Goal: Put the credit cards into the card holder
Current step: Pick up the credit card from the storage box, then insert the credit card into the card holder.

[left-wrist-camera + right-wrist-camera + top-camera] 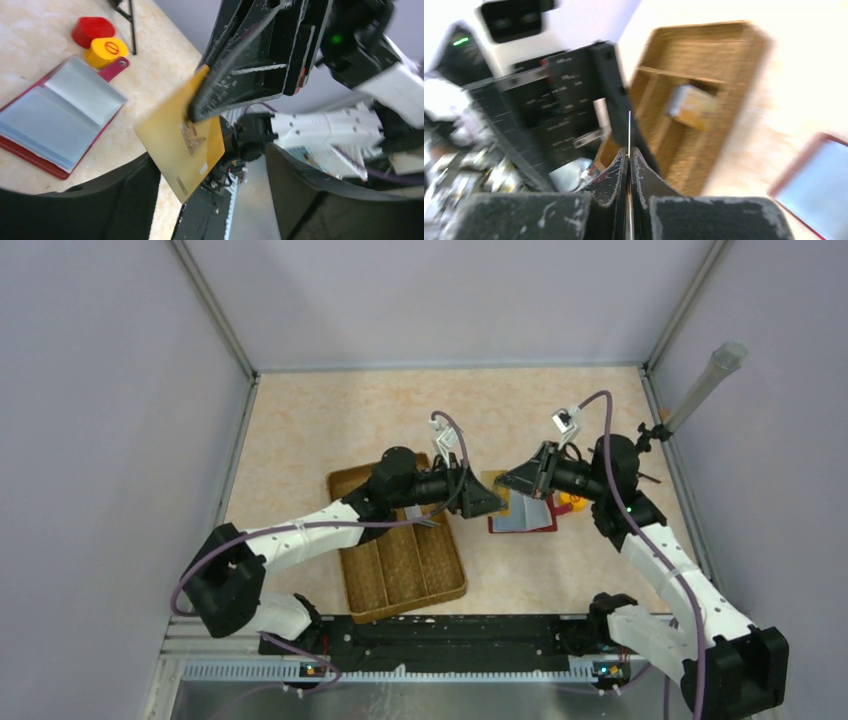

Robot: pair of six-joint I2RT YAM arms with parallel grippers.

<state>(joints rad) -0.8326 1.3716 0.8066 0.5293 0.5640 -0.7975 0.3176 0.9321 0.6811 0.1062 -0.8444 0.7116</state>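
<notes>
Right gripper (pixel 629 152): jaws pinched tight on a yellow credit card (pixel 170 145), held up off the counter (pixel 320 440).
Card heading: edge-on to the right wrist camera, sticking out from the fingertips toward the left gripper (pixel 488 498); long axis unclear.
Left gripper: jaws spread wide, apart from the card.
Card holder (pixel 60 117): lying open, blue slots up, long side left-to-right in the top view, beneath the right gripper.
Second card (pixel 691 106): blurred, in the woven tray (pixel 400 570).

Thin yellow-gold credit card (pixel 165 145) hangs tilted in mid-air — dark red folding card holder (pixel 55 120) lies open flat, pale-blue slots up.
</notes>
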